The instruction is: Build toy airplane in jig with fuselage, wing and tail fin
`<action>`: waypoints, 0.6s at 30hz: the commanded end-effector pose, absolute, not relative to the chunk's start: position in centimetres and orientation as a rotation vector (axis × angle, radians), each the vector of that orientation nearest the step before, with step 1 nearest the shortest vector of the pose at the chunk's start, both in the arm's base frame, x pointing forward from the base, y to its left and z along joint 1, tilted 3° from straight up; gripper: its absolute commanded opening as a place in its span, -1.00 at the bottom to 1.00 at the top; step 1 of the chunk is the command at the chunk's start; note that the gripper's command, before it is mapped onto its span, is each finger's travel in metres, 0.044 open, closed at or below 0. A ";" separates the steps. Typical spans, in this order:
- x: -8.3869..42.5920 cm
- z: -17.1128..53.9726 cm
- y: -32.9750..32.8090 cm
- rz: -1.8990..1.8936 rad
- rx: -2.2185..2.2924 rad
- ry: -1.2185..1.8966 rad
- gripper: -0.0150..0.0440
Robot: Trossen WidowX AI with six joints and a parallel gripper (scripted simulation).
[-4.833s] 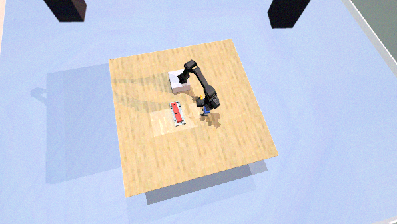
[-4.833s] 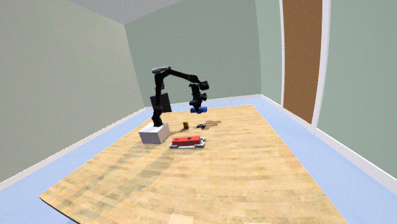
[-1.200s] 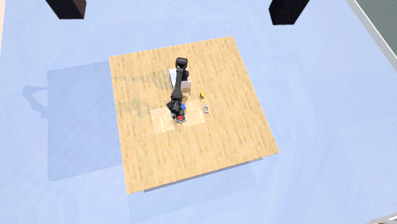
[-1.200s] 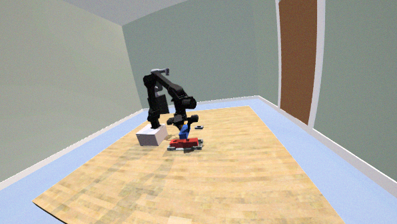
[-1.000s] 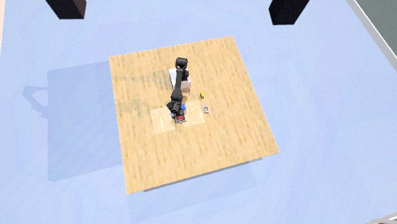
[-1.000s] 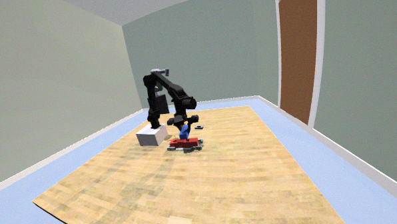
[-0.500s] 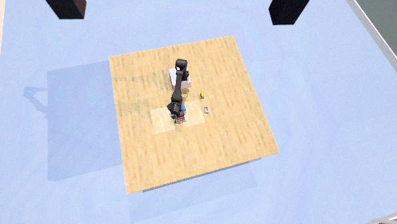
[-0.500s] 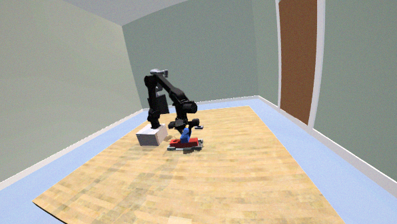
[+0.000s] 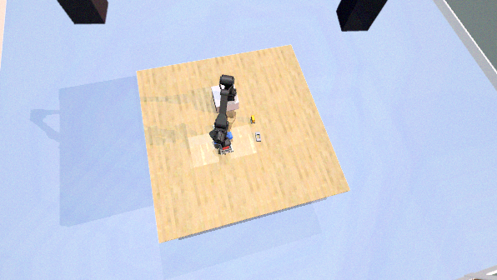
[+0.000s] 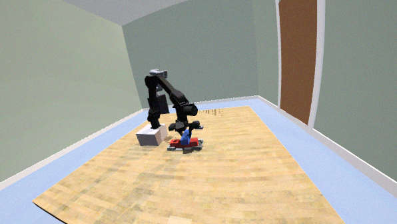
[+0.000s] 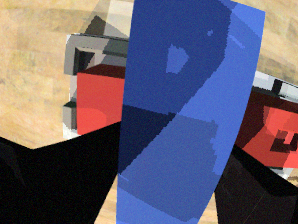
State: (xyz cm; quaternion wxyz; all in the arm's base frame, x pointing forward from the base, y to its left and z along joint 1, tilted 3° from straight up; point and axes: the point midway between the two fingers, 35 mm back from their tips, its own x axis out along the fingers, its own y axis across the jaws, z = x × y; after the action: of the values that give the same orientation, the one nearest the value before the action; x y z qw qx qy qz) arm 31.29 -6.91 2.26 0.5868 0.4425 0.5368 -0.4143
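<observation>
The red fuselage lies in the grey cradle; in the wrist view its small dark tail socket shows at the right. The blue wing lies crosswise over the fuselage's middle and hides the socket there. My gripper is shut on the wing, one dark finger on each side. I cannot tell whether the wing's tab is fully down in its socket. The yellow tail fin lies on the table, apart from the cradle and nearer the arm's base.
A small grey holder stands on the table beyond the cradle, near the tail fin. The arm's white base block is behind the cradle. The wooden table bears everything.
</observation>
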 end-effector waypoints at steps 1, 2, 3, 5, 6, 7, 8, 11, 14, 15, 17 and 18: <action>31.3 2.3 -6.9 -0.966 1.031 1.252 0.20; 31.3 2.3 -6.9 -0.966 1.031 1.252 0.17; 31.3 2.3 -6.9 -0.966 1.031 1.252 0.15; 31.3 2.3 -6.9 -0.966 1.031 1.252 0.04; 31.3 2.3 -6.9 -0.966 1.031 1.252 -0.05; 31.3 2.3 -6.9 -0.966 1.031 1.252 -0.14; 31.3 2.3 -6.9 -0.966 1.031 1.252 -0.23; 31.3 2.3 -6.9 -0.966 1.031 1.252 -0.14; 31.3 2.3 -6.9 -0.966 1.031 1.252 0.13; 31.3 2.3 -6.9 -0.966 1.031 1.252 0.22; 31.3 2.3 -6.9 -0.966 1.031 1.252 0.40; 31.3 2.3 -6.9 -0.966 1.031 1.252 0.49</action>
State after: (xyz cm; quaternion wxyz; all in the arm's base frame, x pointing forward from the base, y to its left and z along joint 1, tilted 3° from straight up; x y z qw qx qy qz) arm 31.29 -6.91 2.27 0.5870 0.4426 0.5366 -0.4142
